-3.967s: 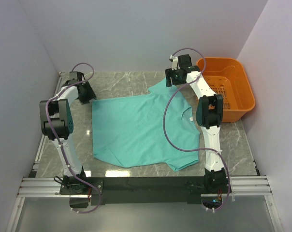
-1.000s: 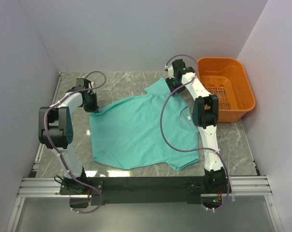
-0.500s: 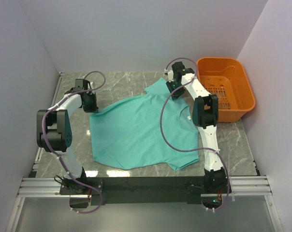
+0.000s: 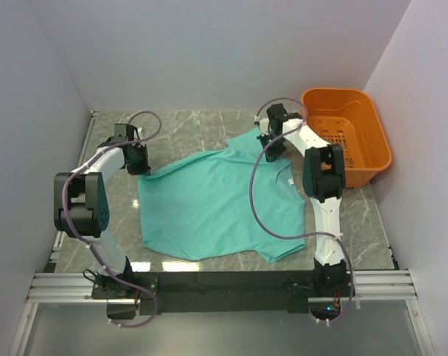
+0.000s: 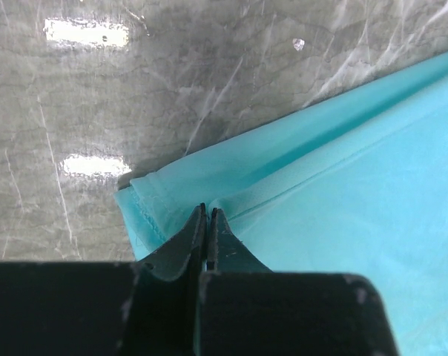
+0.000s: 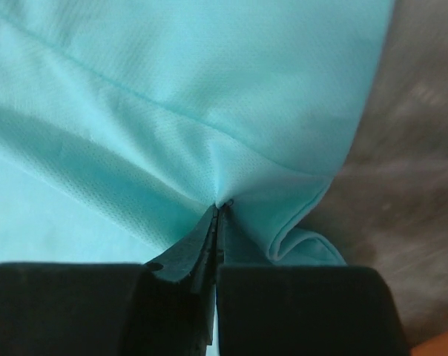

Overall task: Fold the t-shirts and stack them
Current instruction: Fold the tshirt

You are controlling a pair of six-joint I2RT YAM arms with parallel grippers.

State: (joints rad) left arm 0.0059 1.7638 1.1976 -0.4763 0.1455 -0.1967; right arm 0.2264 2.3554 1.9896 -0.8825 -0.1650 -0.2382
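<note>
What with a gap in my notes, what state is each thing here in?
t-shirt: unfolded, spread nearly flat, pinched at two far edges.
left gripper: shut on the t-shirt's hem corner.
right gripper: shut on a pinch of the t-shirt's cloth.
orange basket: upright, open side up.

Grey marble tbl (image 4: 187,122) w/ teal t-shirt (image 4: 209,200) spread over its ctr, orange basket (image 4: 369,172) at far-right corner.

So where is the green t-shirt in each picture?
Top external: the t-shirt lies spread across the middle.
Left wrist: the t-shirt fills the lower right.
Right wrist: the t-shirt fills most of the picture.
Shared landmark: the grey marble table beside it in every view.
</note>
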